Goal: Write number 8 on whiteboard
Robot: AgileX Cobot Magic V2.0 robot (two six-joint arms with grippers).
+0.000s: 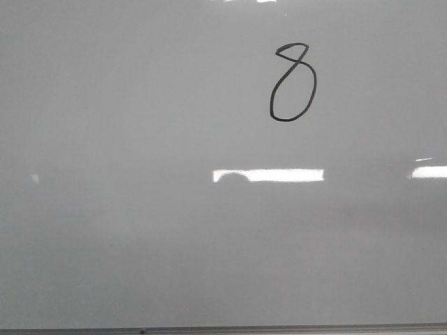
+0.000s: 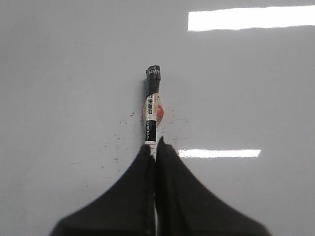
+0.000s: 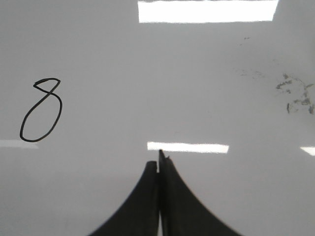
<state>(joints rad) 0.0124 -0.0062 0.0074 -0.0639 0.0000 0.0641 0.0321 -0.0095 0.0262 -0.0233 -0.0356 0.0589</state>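
The left gripper [image 2: 156, 147] is closed and empty in front of a marker [image 2: 152, 105], its capped end pointing away over the whiteboard [image 1: 140, 230]. The right gripper [image 3: 158, 164] is pressed closed and holds nothing. Farther out in the front view, the number 8 [image 1: 292, 82] sits toward one o'clock.

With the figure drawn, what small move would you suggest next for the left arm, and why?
Probably leave the marker on the board and retreat: the number 8 looks closed and complete on the whiteboard, and the left gripper is empty.
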